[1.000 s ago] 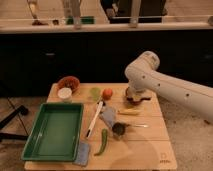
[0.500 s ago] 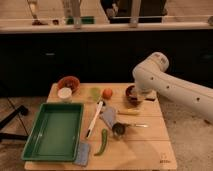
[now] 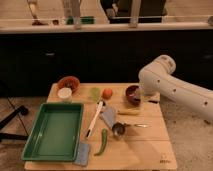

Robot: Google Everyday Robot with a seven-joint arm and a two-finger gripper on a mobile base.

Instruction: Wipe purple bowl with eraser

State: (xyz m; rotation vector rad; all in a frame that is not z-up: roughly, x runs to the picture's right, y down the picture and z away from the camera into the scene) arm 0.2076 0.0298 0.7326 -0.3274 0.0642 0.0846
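The purple bowl (image 3: pixel 132 93) stands upright at the back right of the wooden table (image 3: pixel 145 150). Its dark rim and paler inside show. My white arm (image 3: pixel 165 82) reaches in from the right and bends down just right of the bowl. The gripper (image 3: pixel 145 100) is at the bowl's right edge, high over the table and mostly hidden by the arm. I cannot pick out the eraser; a tan and dark patch under the arm's end is all that shows there.
On the table are an orange-red bowl (image 3: pixel 68 82), a white cup (image 3: pixel 64 93), a pale green cup (image 3: pixel 95 92), an orange fruit (image 3: pixel 107 93), a white-handled tool (image 3: pixel 95 119), a grey cloth (image 3: pixel 107 117), a metal scoop (image 3: pixel 119 130), a green chili (image 3: pixel 103 142), a green tray (image 3: pixel 52 131) and a light-blue pad (image 3: pixel 82 154).
My arm has swung right and back from over the purple bowl. The bowl, covered a second ago, now shows. Nothing else on the table has moved.
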